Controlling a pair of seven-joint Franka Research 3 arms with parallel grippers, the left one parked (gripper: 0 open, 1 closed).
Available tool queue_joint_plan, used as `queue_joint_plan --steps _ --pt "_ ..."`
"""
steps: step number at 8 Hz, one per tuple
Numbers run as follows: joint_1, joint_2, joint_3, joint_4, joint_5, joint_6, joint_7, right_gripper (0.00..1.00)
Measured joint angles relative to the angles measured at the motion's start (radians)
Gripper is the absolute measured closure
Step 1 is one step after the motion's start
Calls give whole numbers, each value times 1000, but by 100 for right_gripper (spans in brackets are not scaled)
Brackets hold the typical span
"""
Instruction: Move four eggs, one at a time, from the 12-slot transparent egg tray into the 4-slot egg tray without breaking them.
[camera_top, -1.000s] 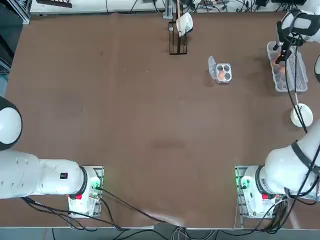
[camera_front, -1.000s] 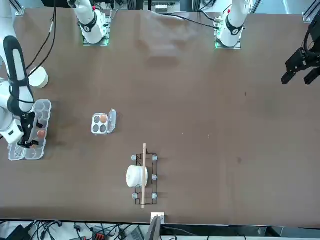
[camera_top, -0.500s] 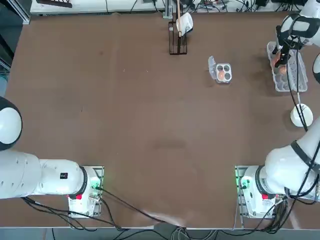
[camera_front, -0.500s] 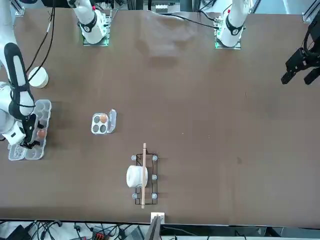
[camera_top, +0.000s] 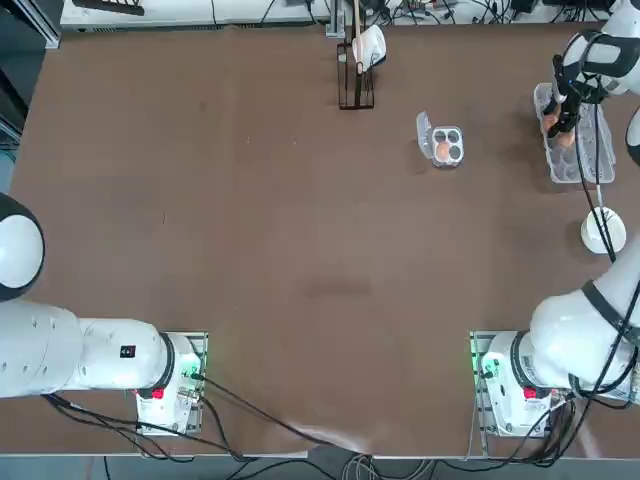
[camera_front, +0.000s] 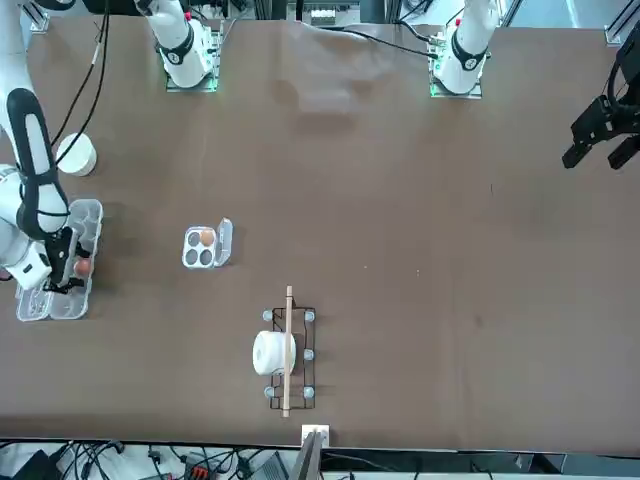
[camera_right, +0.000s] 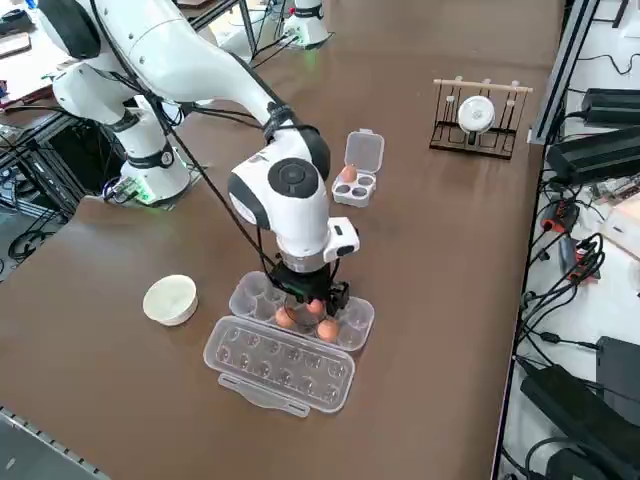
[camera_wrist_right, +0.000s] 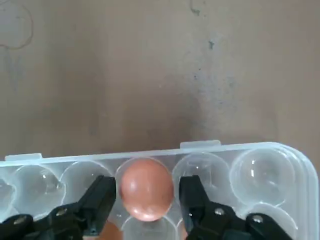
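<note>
The right gripper (camera_wrist_right: 146, 200) is lowered into the 12-slot transparent egg tray (camera_right: 352, 325) at the table's far right edge; its fingers (camera_wrist_right: 102, 202) are narrowed around one egg (camera_wrist_right: 146, 195) that sits in a cup, a thin gap showing on each side, so a firm hold cannot be confirmed. Two more eggs (camera_right: 327, 329) are seen in neighbouring cups beside the fingers, crowding the spot; the open lid (camera_right: 280, 366) lies flat alongside. The 4-slot egg tray (camera_top: 446, 146) stands well apart toward mid-table, one egg (camera_top: 441, 150) already in it. A white bowl (camera_top: 603, 230) rests near the long carton; a roll holder (camera_top: 357, 62) stands at the far edge.
</note>
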Motion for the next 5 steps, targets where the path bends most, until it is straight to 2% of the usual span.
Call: queue_joint_plan --steps 1,5 --pt "-1 -7 4 4 2 -17 -8 40" --pt "-17 -9 9 15 24 -53 -10 42"
